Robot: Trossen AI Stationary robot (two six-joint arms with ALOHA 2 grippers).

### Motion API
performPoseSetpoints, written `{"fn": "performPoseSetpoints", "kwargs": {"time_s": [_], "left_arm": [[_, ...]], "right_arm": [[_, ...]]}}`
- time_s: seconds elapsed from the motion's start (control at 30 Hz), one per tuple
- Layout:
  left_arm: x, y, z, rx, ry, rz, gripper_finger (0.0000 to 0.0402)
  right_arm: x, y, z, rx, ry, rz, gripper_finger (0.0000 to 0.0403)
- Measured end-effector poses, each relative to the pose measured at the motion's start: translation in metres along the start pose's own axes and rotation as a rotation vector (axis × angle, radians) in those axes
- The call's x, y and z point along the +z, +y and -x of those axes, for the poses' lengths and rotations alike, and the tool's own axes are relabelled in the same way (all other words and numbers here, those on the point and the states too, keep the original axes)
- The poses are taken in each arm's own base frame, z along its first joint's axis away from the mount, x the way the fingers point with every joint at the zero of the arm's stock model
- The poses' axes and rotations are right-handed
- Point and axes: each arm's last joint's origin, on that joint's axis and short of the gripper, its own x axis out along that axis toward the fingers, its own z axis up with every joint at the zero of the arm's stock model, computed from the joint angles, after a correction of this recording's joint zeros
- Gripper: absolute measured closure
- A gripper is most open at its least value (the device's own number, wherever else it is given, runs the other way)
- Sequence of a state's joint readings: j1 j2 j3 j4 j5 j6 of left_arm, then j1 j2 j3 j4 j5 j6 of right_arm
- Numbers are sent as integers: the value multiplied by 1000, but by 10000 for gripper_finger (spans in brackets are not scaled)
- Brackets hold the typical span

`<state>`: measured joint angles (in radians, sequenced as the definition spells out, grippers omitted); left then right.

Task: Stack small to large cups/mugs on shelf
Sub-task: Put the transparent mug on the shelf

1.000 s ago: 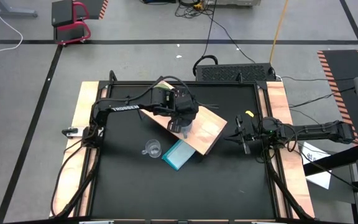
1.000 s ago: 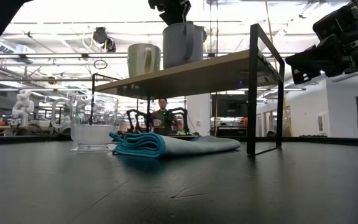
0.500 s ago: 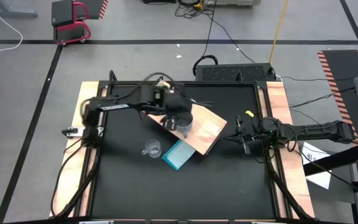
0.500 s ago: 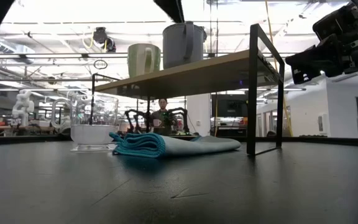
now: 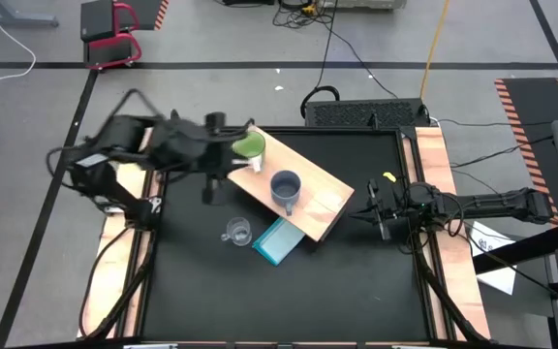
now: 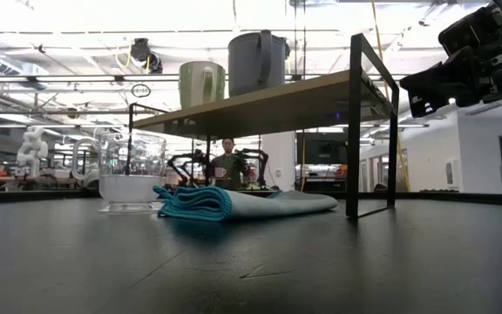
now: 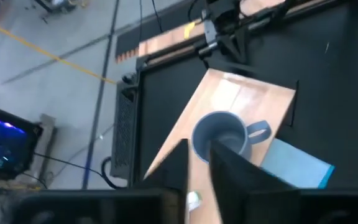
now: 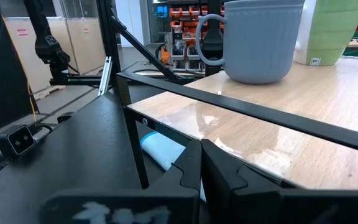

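High view: grey-blue mug (image 5: 286, 186) and lime-green mug (image 5: 249, 147) on shelf (image 5: 327, 208); clear glass cup (image 5: 237, 231) on counter (image 5: 201, 291) beside light-blue cloth (image 5: 277, 240).

Left wrist view: left gripper (image 7: 197, 171), jaws narrow, empty, above shelf.

Right wrist view: right gripper (image 8: 201, 163), jaws closed, empty, beside shelf.

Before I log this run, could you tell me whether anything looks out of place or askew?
The shelf sits skewed across the table. The glass cup stands on the table beside the blue cloth, while both mugs are on the shelf.
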<state>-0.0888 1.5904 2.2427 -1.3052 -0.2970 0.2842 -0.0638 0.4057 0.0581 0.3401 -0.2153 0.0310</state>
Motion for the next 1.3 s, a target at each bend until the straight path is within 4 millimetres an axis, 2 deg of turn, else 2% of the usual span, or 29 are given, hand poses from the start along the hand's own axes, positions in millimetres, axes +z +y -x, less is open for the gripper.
{"fn": "performPoseSetpoints", "kwargs": {"time_s": [0.07,0.23,0.4,0.5,0.7,0.87,1.1,1.3], "left_arm": [[-5,-4,15,24,-14,3,386],[-25,-11,42,147,-2,58,398],[-59,-17,53,251,14,117,398],[-80,-24,50,255,-25,157,399],[-123,-48,27,241,-148,222,399],[-163,-77,-3,214,-240,207,399],[-214,-107,-41,208,-358,261,400],[-245,-127,-62,166,-462,271,399]], "right_arm": [[0,0,0,0,0,2,403],[0,0,0,0,0,5,403],[0,0,0,0,1,5,403],[0,0,0,0,2,5,403],[0,0,0,0,3,5,403],[-2,0,0,0,19,1,403],[-2,0,0,-1,23,0,403],[-3,0,0,-1,31,0,403]]}}
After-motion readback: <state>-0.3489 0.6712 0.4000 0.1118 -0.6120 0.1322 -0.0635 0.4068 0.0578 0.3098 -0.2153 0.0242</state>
